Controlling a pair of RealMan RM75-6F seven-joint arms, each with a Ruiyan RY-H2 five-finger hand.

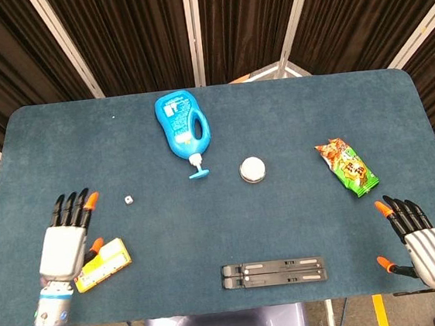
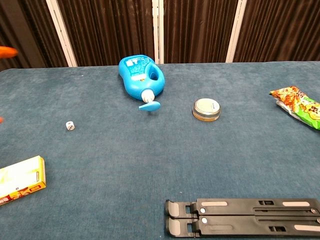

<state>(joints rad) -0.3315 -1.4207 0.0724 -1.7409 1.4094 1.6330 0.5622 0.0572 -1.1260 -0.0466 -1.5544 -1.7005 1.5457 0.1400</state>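
Observation:
A small white die [image 1: 129, 199] [image 2: 70, 125] lies alone on the blue table, to the left of the bottle's pump. My left hand [image 1: 65, 243] hovers at the front left with its fingers spread and nothing in it, just beside a yellow box [image 1: 103, 263] [image 2: 20, 179]. In the chest view only an orange fingertip [image 2: 6, 51] of that hand shows at the left edge. My right hand [image 1: 421, 242] hovers at the front right corner, fingers apart and empty, nearest the snack bag [image 1: 346, 166] [image 2: 298, 106].
A blue pump bottle [image 1: 182, 129] [image 2: 139, 76] lies on its side at the back. A round tin [image 1: 252, 169] [image 2: 206, 109] sits mid-table. A black folded stand [image 1: 273, 272] [image 2: 243, 217] lies by the front edge.

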